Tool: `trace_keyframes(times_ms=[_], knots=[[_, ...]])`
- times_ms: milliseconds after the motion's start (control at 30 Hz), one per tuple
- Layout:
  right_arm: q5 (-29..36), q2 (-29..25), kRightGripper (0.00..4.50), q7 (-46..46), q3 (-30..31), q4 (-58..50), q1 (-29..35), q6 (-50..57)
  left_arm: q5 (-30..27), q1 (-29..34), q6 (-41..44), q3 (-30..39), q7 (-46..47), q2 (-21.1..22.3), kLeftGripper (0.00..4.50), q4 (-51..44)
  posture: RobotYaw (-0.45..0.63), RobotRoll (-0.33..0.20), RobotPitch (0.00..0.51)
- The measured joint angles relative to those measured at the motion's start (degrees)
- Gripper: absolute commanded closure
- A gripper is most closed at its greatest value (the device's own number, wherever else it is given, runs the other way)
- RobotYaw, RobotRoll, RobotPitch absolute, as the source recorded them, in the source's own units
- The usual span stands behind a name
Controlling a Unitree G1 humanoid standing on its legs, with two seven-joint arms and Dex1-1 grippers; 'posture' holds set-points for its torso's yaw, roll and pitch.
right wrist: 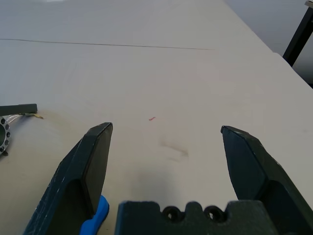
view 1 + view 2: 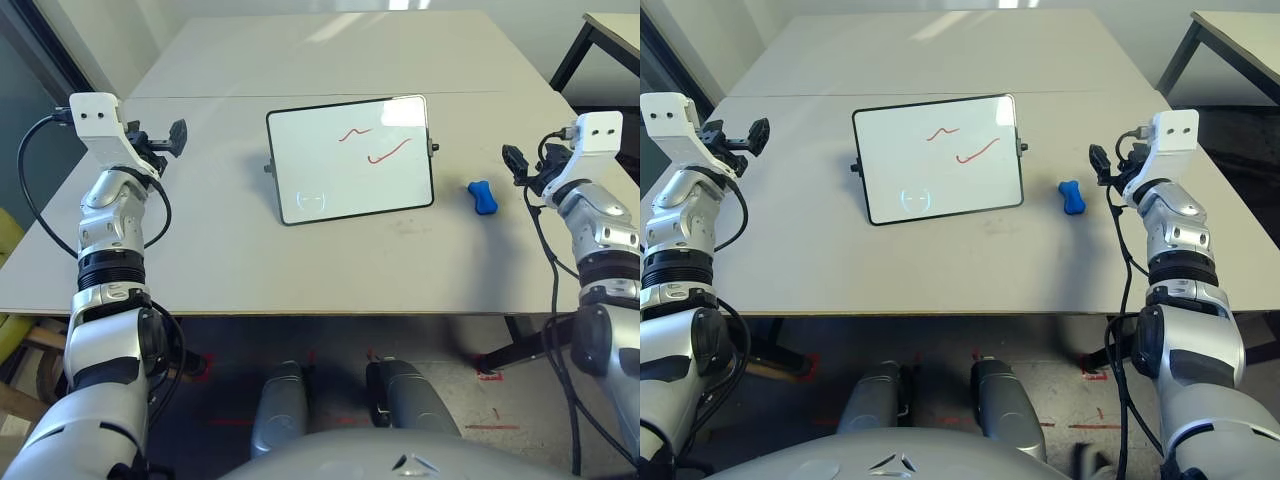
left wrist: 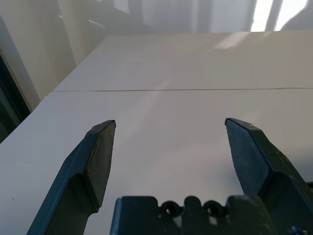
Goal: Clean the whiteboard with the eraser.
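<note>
Best to bring right gripper point(image 2: 516, 160) down over eraser point(image 2: 483, 197), lying right of centre on counter point(image 2: 200, 250) beside whiteboard point(image 2: 350, 160), and close across the narrow waist. Both sets of jaws spread wide, holding nothing; left gripper point(image 2: 172, 138) idle at upper left. Two red squiggles yet to wipe off. Pale counter, seam across the far half, dark-legged table point(image 2: 600, 35) at upper right.

Counting on the bench point(image 2: 200, 250): one whiteboard point(image 2: 350, 160) bearing two red squiggles point(image 2: 372, 145), one blue eraser point(image 2: 483, 197) at three o'clock, and two pincers, both spread wide.
</note>
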Motion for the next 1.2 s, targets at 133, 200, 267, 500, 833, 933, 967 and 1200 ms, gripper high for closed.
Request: trace_keyframes(times_ms=[133,200,267,500,833,933,967,1200], knots=[[0.01,0.00,0.03,-0.37,-0.02,-0.79,0.97,0.01,0.30,-0.04,-0.01,-0.37,-0.21,0.00,0.00,0.00,-0.12,0.000,0.093],[0.02,0.01,0.03,-0.41,-0.02,-1.19,1.71,0.11,0.28,0.00,0.01,-0.40,-0.31,-0.02,0.00,-0.07,-0.11,0.000,0.095],[0.02,0.01,0.03,-0.41,-0.02,-1.38,1.87,0.24,0.20,0.07,0.12,-0.42,-0.64,-0.02,0.00,-0.27,-0.11,0.000,0.096],[-0.01,0.16,0.03,-0.74,0.07,-1.46,1.62,0.33,-1.90,2.45,5.16,-1.88,-7.89,0.22,0.00,-9.67,-0.11,0.000,0.089],[-0.04,0.13,0.03,-0.75,0.14,-1.44,1.10,0.50,-12.49,13.56,23.47,-7.45,-26.33,3.88,0.00,-36.66,-0.12,0.000,0.077],[-0.08,-0.03,0.03,-0.74,0.17,-1.44,1.02,0.58,-14.74,15.18,27.71,-9.68,-28.57,3.70,0.00,-41.47,-0.13,0.000,0.074],[-0.19,-0.24,0.03,-0.68,0.29,-1.46,0.95,0.99,-14.83,15.69,28.11,-10.65,-28.76,3.44,0.00,-42.36,-0.13,0.000,0.074],[-4.79,-6.11,0.03,5.10,8.83,-4.33,-1.99,16.49,-12.92,16.52,27.77,-15.97,-29.04,1.06,0.00,-42.68,-0.15,0.000,0.072]])
